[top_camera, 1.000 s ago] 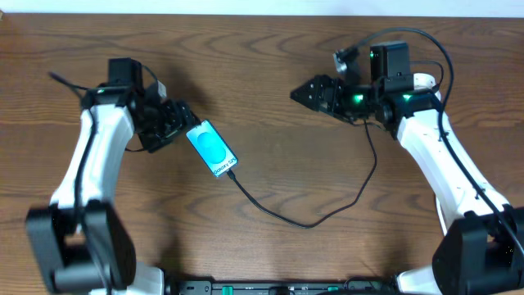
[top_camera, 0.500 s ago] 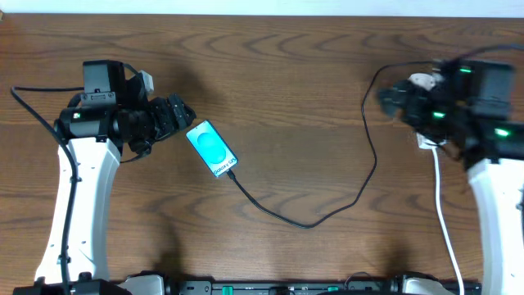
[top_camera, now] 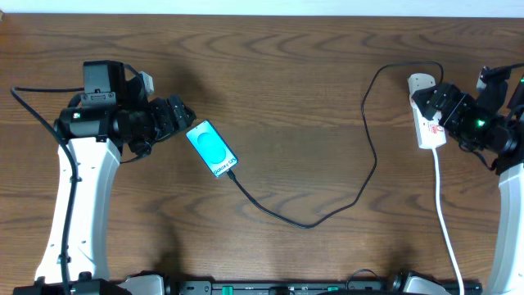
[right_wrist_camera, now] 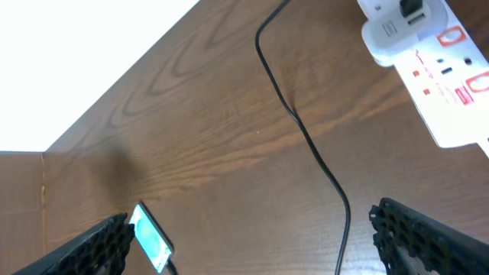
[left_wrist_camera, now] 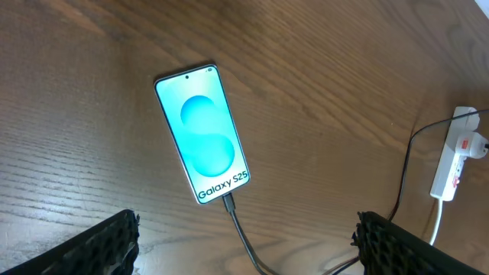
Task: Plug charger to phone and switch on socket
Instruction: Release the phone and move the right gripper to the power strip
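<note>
The white rigid-plastic power strip (top_camera: 426, 123) with red switch marks is lying by the table's right edge, with the right jaws hanging wide beside it. Being light, it is probably going to skid under side load, so press a switch straight down. The left jaws are gaping near the cyan-screened phone (top_camera: 212, 148).

A wooden tabletop (top_camera: 286, 106) of dark reddish brown is seen across the whole overhead view, its wavy grain running lengthwise. Along the far edge a narrow pale strip (top_camera: 246, 6) is shown; whether it is wall or floor cannot be told. In the right wrist view a plain white surface (right_wrist_camera: 76, 61) is seen beyond that edge. The wood is evenly lit, and soft, blurred shadows are cast on it.
</note>
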